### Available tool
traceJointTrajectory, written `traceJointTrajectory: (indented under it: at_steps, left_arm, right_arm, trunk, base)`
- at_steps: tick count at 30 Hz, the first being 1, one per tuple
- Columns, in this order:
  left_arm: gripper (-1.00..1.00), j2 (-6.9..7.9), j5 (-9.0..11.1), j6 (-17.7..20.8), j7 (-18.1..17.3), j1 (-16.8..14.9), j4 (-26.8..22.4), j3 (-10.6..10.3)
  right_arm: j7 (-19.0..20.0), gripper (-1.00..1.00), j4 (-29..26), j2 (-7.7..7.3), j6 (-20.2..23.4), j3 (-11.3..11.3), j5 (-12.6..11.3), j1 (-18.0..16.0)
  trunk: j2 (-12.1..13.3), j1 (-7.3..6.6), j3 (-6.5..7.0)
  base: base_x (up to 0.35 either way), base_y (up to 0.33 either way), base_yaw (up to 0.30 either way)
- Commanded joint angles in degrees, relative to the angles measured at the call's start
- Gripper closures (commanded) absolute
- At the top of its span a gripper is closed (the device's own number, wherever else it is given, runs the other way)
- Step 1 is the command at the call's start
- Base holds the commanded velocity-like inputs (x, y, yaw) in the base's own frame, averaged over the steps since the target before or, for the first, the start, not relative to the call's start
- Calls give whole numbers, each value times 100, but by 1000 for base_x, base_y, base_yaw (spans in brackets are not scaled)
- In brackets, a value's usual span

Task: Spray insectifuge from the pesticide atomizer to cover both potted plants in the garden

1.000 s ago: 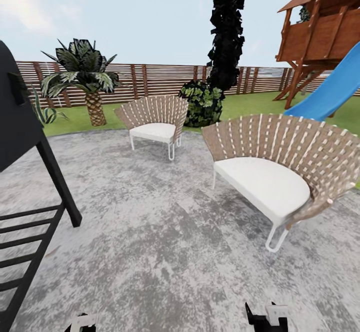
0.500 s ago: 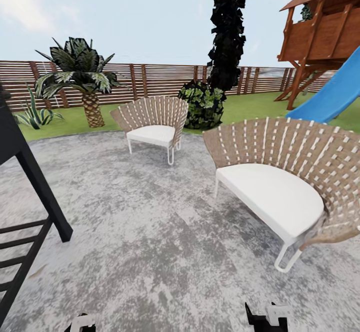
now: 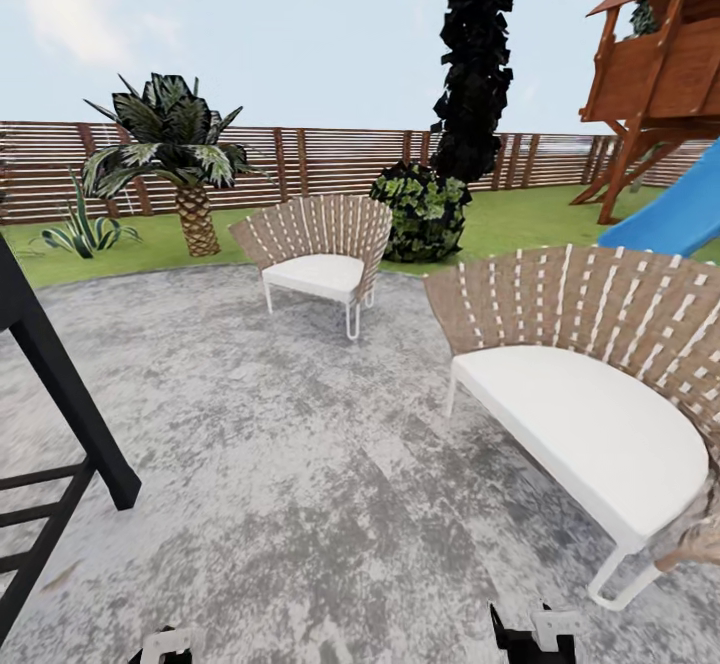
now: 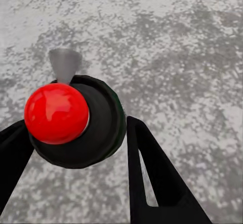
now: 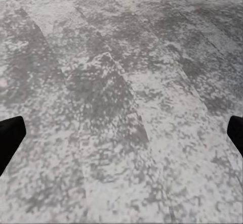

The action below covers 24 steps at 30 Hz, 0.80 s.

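Pesticide atomizer, red top and dark collar, clamped between left gripper fingers above the stone patio, right gripper spread wide over the patio, two wicker seats on the patio, fence beyond.

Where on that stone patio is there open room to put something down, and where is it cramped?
Bare stone patio lies between the black frame and the near wicker seat, reaching up to the far wicker seat. It is tighter in the gap between the two seats.
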Motion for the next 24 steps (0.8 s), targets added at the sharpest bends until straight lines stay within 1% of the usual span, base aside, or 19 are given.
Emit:
traceJointTrajectory:
  at_steps: [1, 11, 24]
  left_arm:
    - [100, -1, 15, -19, 1, -5, 6, 2]
    - [100, -1, 17, -19, 1, -5, 5, 2]
    - [100, -1, 17, -19, 1, -5, 5, 2]
  right_arm:
    - [27, -100, 4, 0, -18, -50, 33, -2]
    - [27, -100, 5, 0, -18, -50, 34, -2]
    - [27, -100, 4, 0, -18, -50, 35, -2]
  trunk:
    - [-2, 2, -5]
    - [-2, 2, -5]
    - [-2, 2, -5]
  base:
    - [339, 0, 261]
    - [339, -13, 275]
    - [339, -102, 277]
